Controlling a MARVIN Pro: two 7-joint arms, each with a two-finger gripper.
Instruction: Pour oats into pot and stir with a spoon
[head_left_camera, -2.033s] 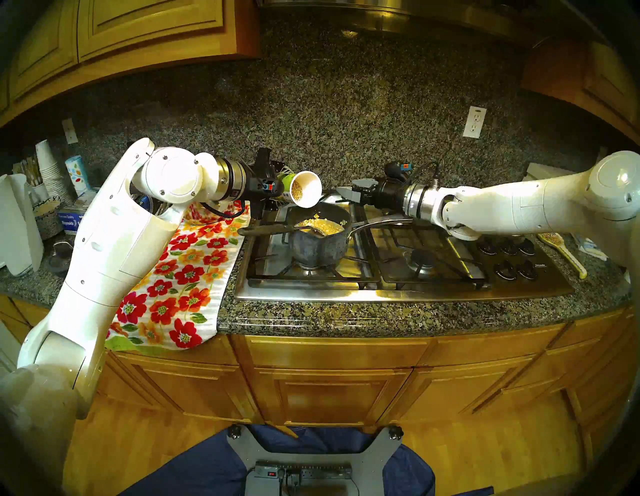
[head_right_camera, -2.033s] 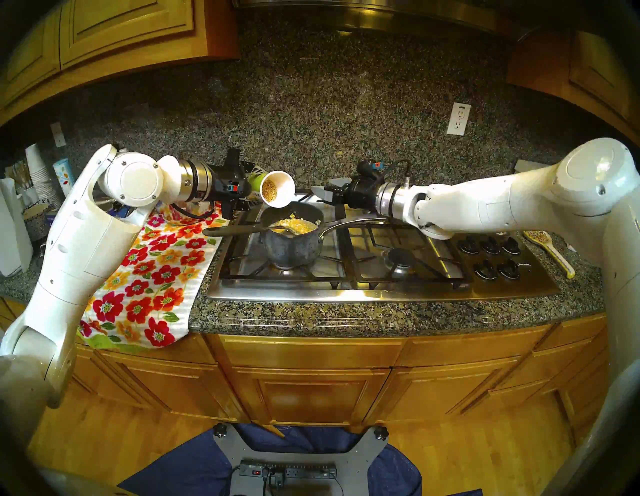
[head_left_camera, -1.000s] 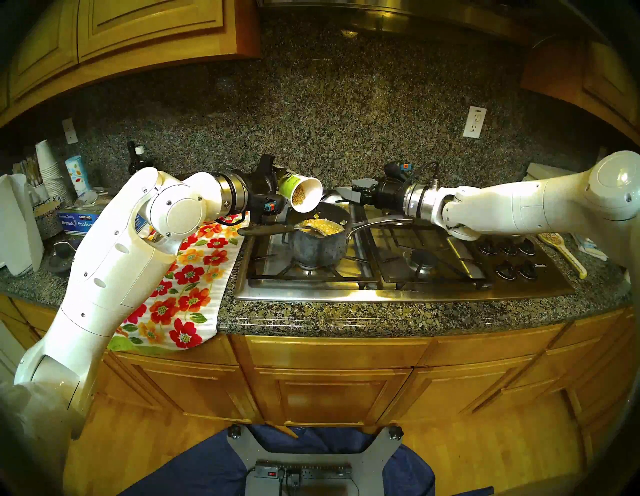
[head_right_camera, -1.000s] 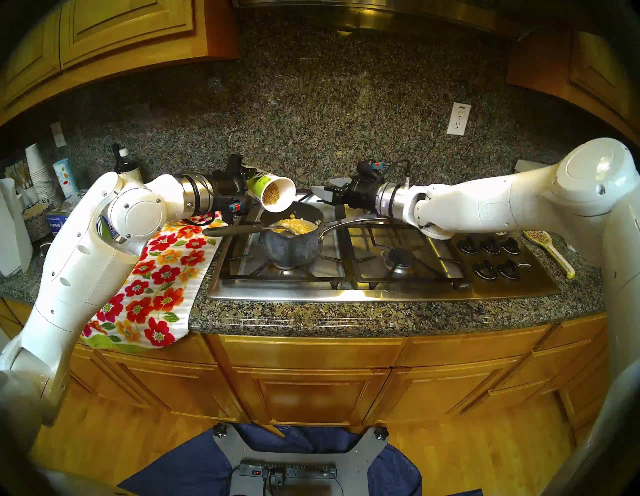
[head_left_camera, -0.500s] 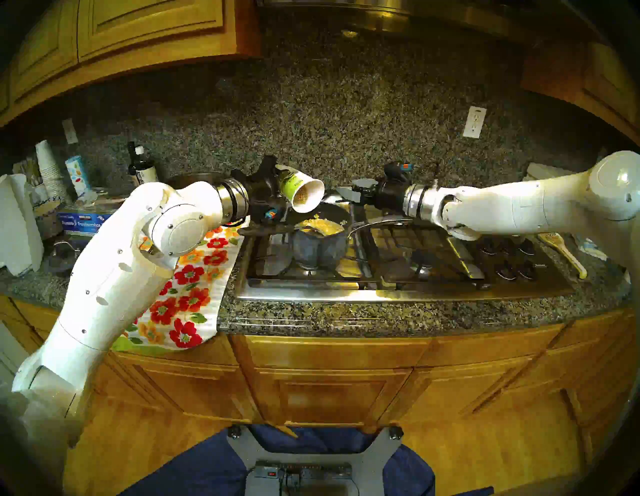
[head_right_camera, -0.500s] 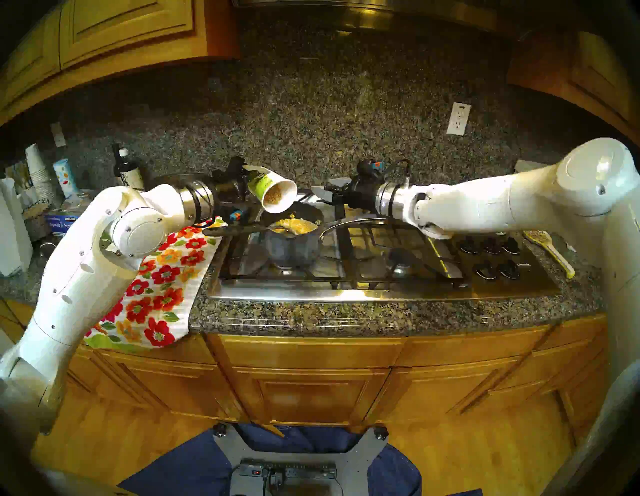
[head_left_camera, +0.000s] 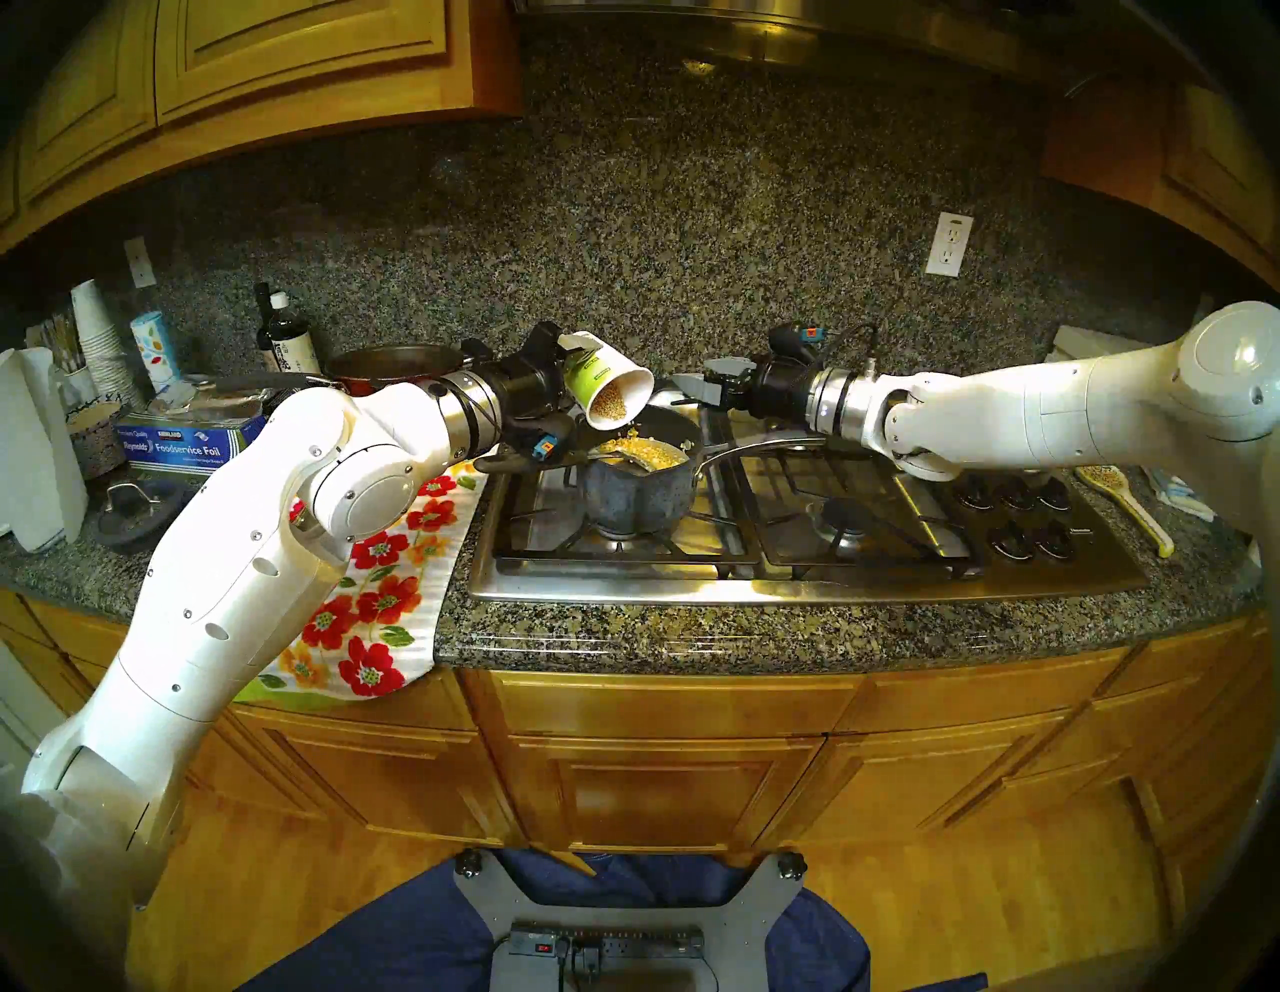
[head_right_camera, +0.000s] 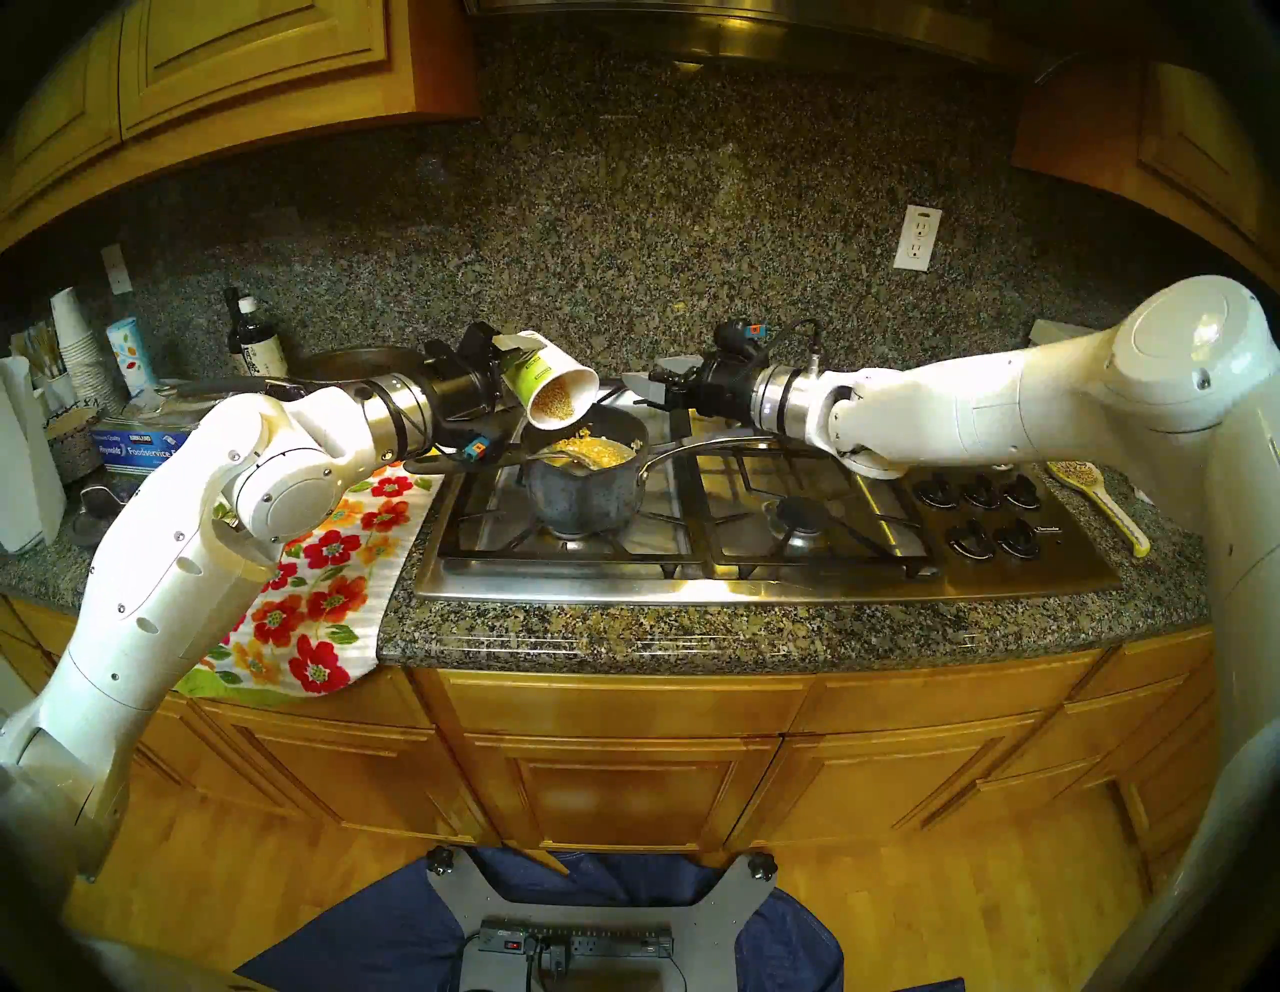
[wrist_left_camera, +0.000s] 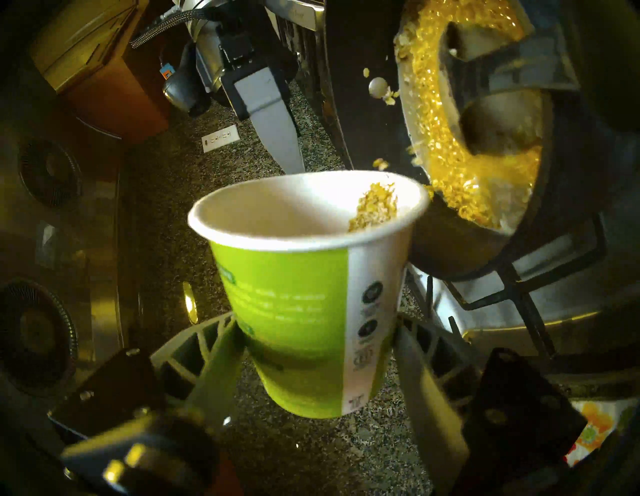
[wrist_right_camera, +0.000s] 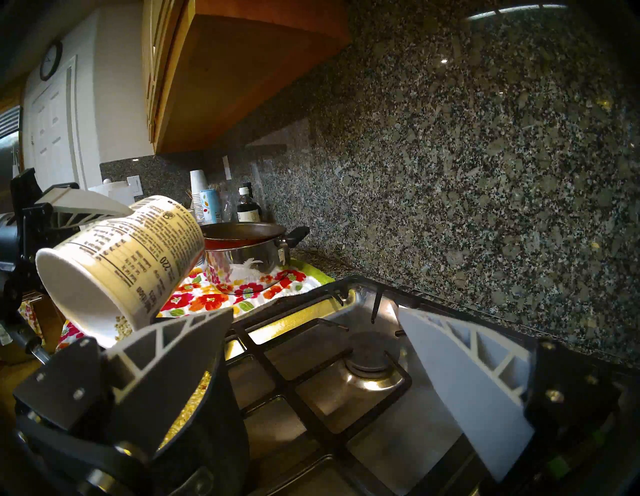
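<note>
Left gripper (wrist_left_camera: 313, 350) clamped on tilted cup (head_left_camera: 609, 384), rim over pot (head_left_camera: 641, 485) edge, right gripper (head_left_camera: 692, 383) spread, clear behind.

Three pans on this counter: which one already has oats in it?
The small dark grey saucepan on the front left burner, with the spoon across its rim. The red frying pan and the steel pot behind sit on the floral towel.

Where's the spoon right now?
In the head views the spoon lies across the pot on the front-left burner: bowl in the oats, black handle sticking out over the rim toward the floral towel, just below the left gripper.
</note>
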